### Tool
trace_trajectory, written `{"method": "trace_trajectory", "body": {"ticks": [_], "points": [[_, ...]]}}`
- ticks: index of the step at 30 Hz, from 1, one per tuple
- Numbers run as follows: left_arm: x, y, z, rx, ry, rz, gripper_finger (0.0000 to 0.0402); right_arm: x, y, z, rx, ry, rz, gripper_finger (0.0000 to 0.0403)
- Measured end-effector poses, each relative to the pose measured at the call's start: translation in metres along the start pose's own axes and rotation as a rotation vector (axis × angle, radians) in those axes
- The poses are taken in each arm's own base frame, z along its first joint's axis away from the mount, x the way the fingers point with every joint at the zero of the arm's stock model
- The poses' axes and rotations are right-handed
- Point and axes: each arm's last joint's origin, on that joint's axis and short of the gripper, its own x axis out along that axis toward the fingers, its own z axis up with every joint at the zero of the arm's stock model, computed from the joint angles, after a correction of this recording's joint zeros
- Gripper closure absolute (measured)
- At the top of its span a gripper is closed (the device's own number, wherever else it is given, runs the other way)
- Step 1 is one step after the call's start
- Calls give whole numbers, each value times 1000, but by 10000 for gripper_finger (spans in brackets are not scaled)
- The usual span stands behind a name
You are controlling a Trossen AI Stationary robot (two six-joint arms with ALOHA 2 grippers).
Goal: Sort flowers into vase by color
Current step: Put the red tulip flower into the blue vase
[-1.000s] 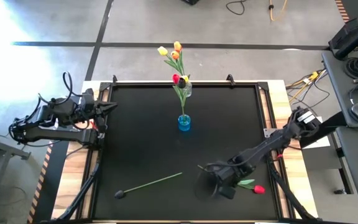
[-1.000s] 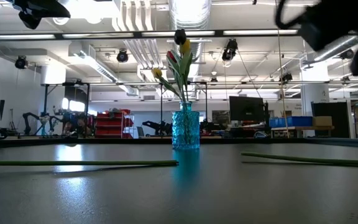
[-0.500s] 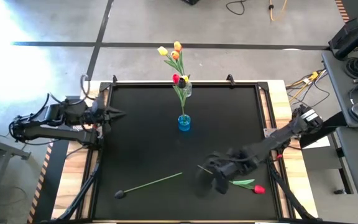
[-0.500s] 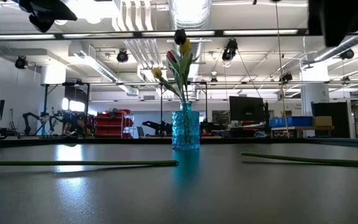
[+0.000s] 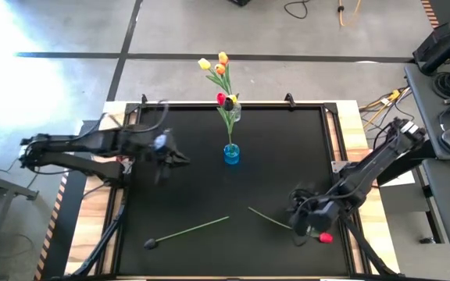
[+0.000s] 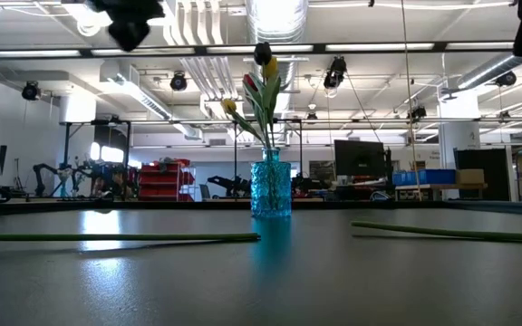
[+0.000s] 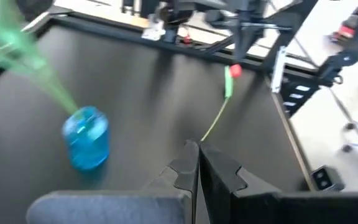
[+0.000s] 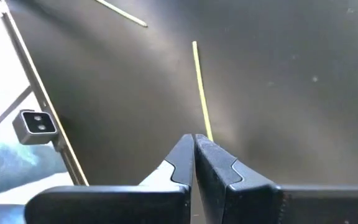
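A blue glass vase stands mid-table and holds tulips with red, yellow and black heads. Two flowers lie flat on the black mat. One has a red head near the right edge, with its stem running toward the centre. The other is a dark-headed stem near the front. My left gripper hovers shut, left of the vase. My right gripper hangs shut above the red tulip's stem.
A small clear glass stands at the far edge behind the blue vase. The black mat is bordered by a raised frame and wooden table edges. Bare mat lies between the vase and the two lying flowers.
My left arm has reached from the table's left edge toward the right, and its gripper now hangs close to the blue vase. My right gripper has risen over the red tulip's stem. The flowers and the vase have kept their places.
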Motion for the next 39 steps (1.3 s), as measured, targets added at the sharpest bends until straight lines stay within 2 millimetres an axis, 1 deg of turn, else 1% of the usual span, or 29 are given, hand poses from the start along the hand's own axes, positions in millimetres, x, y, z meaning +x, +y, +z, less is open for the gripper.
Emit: {"method": "trace_trajectory", "body": {"ticks": [4,7,10,13,17,20,24,30,32,34,35,37,39], "points": [[38,-6,28,20,57,-58,402,-15,-20,2,-43,-64,49,394],[69,-13,47,85,108,-83,402,-27,-35,5,-82,-131,75,394],[101,-24,64,154,122,-112,402,-41,-50,8,-107,-186,84,394],[135,-36,76,196,136,-181,402,-53,-66,9,-114,-217,63,394],[184,-47,83,185,184,-304,402,-67,-86,12,-100,-268,26,394],[219,-56,85,188,216,-343,402,-75,-95,14,-65,-322,20,394],[261,-68,85,210,263,-363,402,-84,-103,16,-48,-374,35,394],[323,-75,70,200,363,-361,402,-92,-113,17,-19,-410,36,394],[339,-79,66,198,377,-363,402,-93,-118,17,-3,-405,22,394],[355,-82,56,197,386,-370,402,-93,-122,16,20,-401,7,394],[359,-83,50,180,371,-382,402,-94,-124,16,30,-401,-4,394],[365,-83,34,137,399,-381,402,-94,-127,15,53,-397,-18,394],[368,-83,28,115,413,-374,402,-95,-129,15,61,-397,-25,394]]}}
